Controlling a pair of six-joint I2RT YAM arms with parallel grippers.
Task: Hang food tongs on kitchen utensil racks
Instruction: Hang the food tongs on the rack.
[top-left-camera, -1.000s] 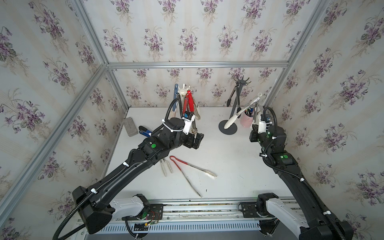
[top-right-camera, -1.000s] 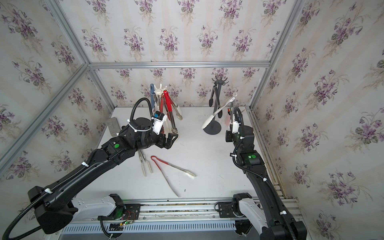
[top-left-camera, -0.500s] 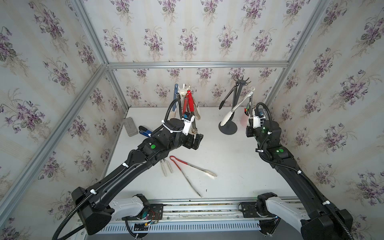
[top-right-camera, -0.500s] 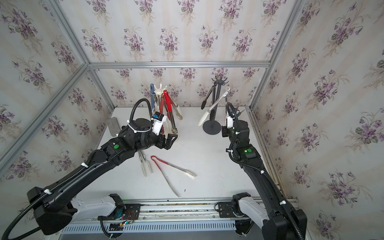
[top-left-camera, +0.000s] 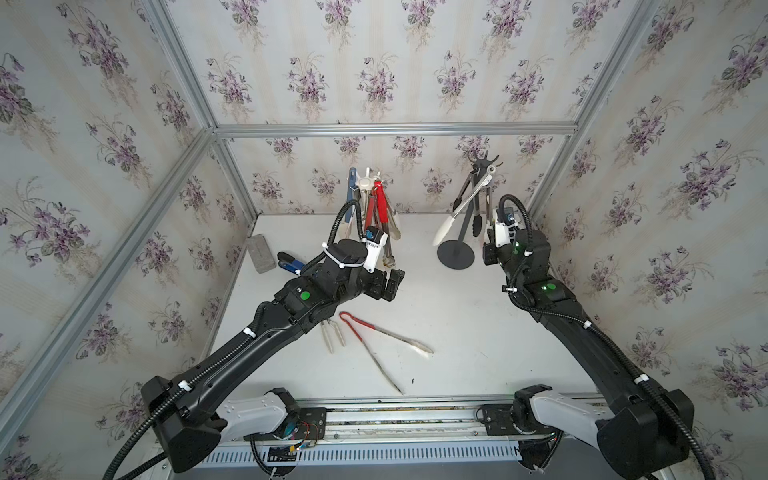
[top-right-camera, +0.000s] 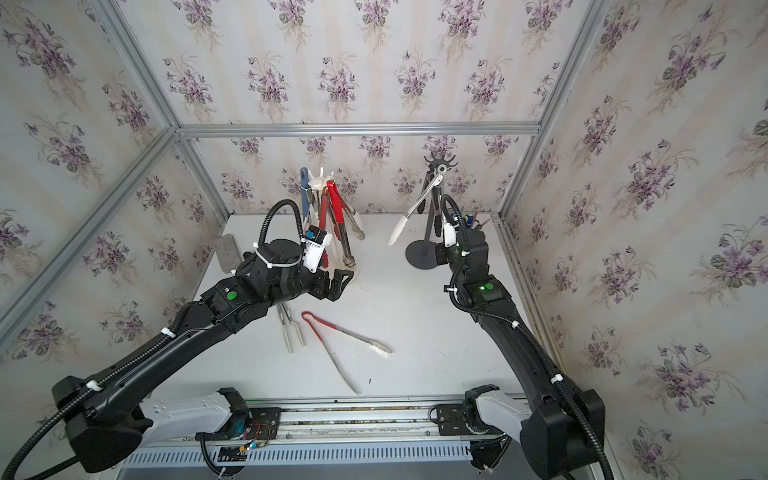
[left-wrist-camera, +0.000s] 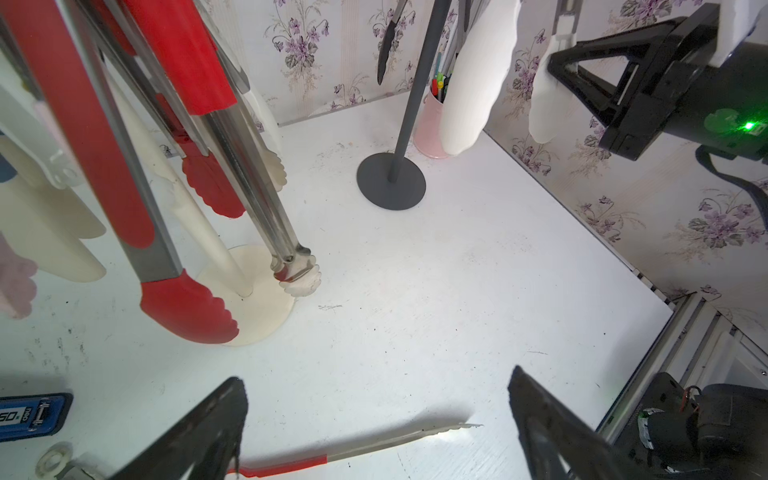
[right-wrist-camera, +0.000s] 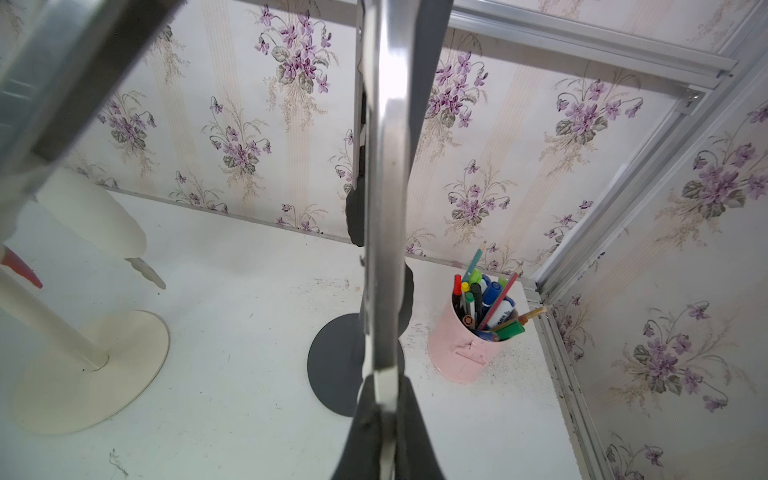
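My right gripper (right-wrist-camera: 384, 390) is shut on one steel arm of the white-tipped food tongs (top-left-camera: 465, 203). Their ring end sits at the top hooks of the black rack (top-left-camera: 456, 255), and the other arm's white tip (top-left-camera: 442, 235) swings out to the left. Black-tipped tongs (top-left-camera: 477, 220) hang there too. The white rack (top-left-camera: 365, 183) carries several tongs, red ones (top-left-camera: 380, 208) and a blue-grey one (top-left-camera: 352, 183) among them. My left gripper (top-left-camera: 392, 282) hovers open and empty beside that rack's base (left-wrist-camera: 257, 307). Red-handled tongs (top-left-camera: 374, 332) and small white-tipped tongs (top-left-camera: 332, 336) lie on the table.
A grey block (top-left-camera: 259, 253) and a blue-and-black stapler-like tool (top-left-camera: 289, 264) lie at the back left by the wall. A pink cup of pens (right-wrist-camera: 473, 345) stands in the back right corner behind the black rack. Papered walls close in three sides.
My right arm has swung the white-tipped tongs up and back, bringing their ring end to the top of the black rack. The left arm has stayed still.
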